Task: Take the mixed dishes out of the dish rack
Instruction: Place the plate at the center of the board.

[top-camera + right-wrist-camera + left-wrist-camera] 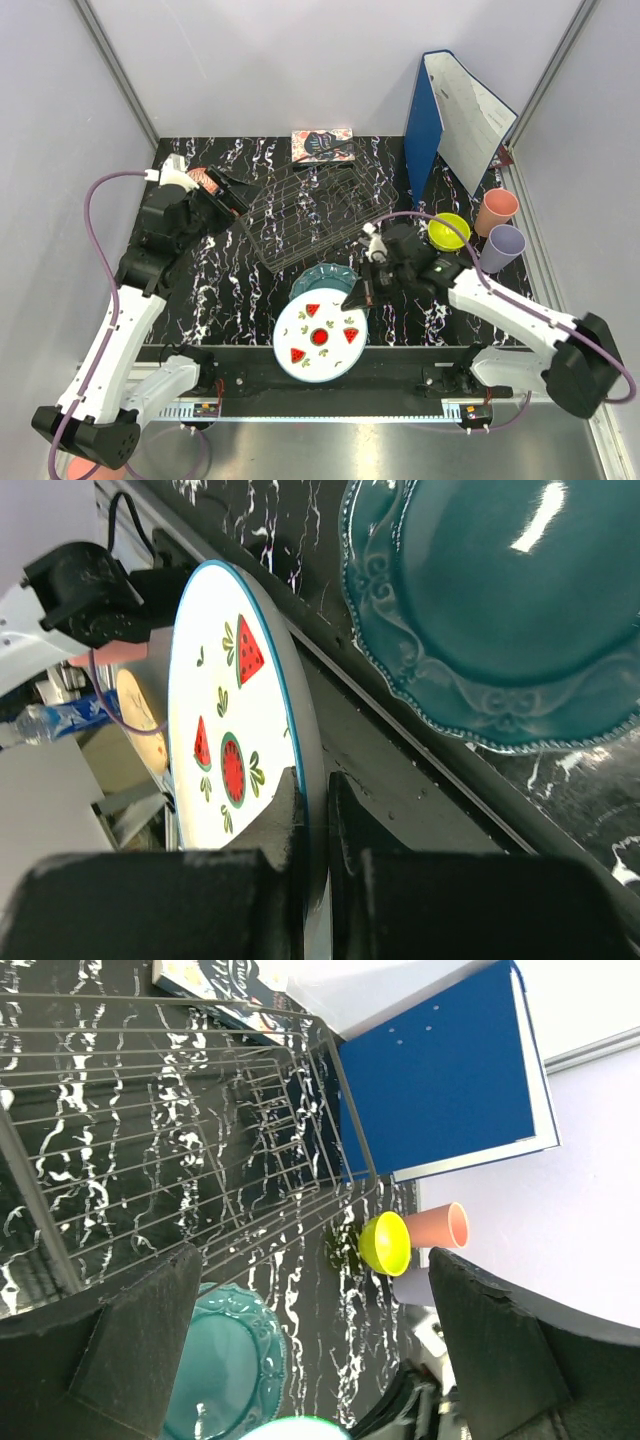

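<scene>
The grey wire dish rack (310,215) stands mid-table; I see no dishes in it. My right gripper (358,295) is shut on the rim of the white watermelon plate (320,338), holding it at the table's front edge; the pads clamp the rim in the right wrist view (315,810). The teal scalloped plate (325,278) lies flat just behind it. The yellow-green bowl (448,232), pink cup (496,210) and lilac cup (502,247) stand at the right. My left gripper (235,195) is open and empty at the rack's left end (315,1350). The blue-white bowl is not visible.
A blue binder (440,120) stands open at the back right. A patterned book (322,145) lies behind the rack. A red-patterned object (200,180) sits by my left wrist. Grey walls close in both sides.
</scene>
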Robot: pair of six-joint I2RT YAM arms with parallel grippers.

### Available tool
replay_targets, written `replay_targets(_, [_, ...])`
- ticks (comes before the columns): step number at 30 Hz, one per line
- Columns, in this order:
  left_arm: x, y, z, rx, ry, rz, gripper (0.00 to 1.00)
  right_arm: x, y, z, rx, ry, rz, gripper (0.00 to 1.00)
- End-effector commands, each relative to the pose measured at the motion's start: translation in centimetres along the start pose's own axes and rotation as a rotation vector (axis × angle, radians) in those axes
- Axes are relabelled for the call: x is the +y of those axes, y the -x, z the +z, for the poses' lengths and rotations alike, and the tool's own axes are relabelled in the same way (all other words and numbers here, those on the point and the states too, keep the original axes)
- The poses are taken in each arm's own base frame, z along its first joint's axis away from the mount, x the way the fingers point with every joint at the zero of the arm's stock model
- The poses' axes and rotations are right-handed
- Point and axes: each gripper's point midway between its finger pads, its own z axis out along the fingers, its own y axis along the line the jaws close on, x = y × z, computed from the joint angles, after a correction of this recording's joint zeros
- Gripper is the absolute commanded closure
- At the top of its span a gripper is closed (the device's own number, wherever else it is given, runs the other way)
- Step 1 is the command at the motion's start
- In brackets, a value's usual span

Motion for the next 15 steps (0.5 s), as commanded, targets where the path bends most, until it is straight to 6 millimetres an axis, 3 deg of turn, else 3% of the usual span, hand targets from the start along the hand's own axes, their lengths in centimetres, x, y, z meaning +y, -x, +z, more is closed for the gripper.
replay_targets(1, [-0.3, 1.3, -0.7, -0.049, 0.006, 0.030, 0.01, 6.4, 3.0, 0.5, -0.052, 0.197, -0.111, 1.00])
replay_targets(6, [0.0, 0.9, -0.6, -0.035, 0.010, 0.026, 0.01, 7.0, 3.6, 3.2, -0.010, 0.212, -0.138, 1.00])
replay_targets(15, [0.2, -0.3, -0.3, 0.005, 0.004, 0.012, 0.01, 8.8, 6.7, 8.4, 0.015, 0.276, -0.173, 1.00])
